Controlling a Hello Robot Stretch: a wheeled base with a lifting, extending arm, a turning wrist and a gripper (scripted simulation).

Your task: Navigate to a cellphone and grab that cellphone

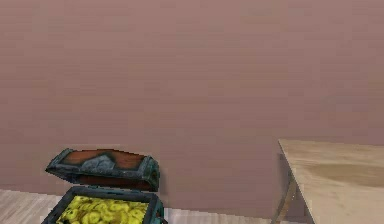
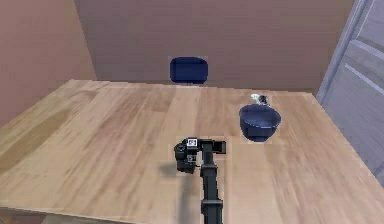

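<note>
Worktop [image 2: 90, 130]: wide stretch of wood at arm side view's left and middle gives passing room around claw [image 2: 186, 156]. Dark blue bowl [image 2: 260, 123] stands near claw on right, apart from it. Small pale thing [image 2: 262, 98] just behind bowl. Blue chair back [image 2: 189, 70] rises beyond far edge. Forward view: open chest [image 1: 100, 190] low at left, worktop corner at right, floor gap between.

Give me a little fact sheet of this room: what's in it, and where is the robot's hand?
Walls: plain pink wall; pale door at the arm side view's right.
Table: wooden table.
On table: blue bowl, with a small pale thing at its far rim.
Beyond table: blue chair.
Floor: open chest full of gold, by the wall.
Arm: dark arm reaching out above the table.
Gripper: gripper above the tabletop, left of the bowl in the picture; cannot tell whether it holds anything.
</note>
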